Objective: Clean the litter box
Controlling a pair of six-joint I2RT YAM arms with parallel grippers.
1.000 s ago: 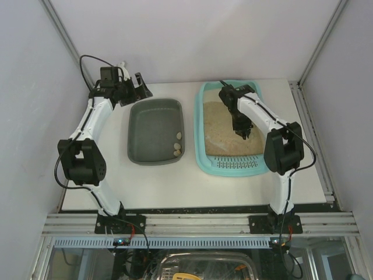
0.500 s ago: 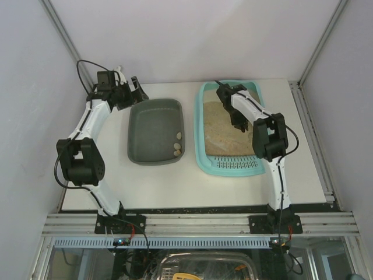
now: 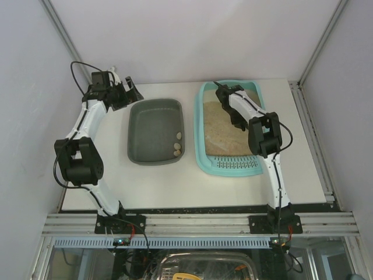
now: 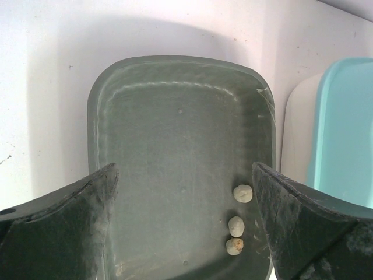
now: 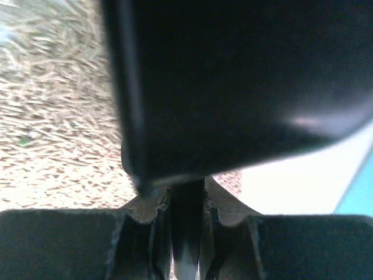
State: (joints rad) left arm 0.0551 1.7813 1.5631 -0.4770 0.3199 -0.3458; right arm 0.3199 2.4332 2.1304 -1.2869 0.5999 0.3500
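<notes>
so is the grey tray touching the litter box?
Apart. The top view shows a strip of bare table between the grey tray and the litter box; the left wrist view shows that gap too.

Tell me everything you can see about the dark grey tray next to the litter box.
The dark grey tray is a shallow rounded rectangle, plastic by its look, with a thin rim, sloping walls and a faintly scuffed floor. It sits flat on the white table, left of the turquoise litter box, with a gap between them. Three small pale lumps lie in a row by its right wall, toward the near corner. As far as shows, only the table and the lumps touch it.
</notes>
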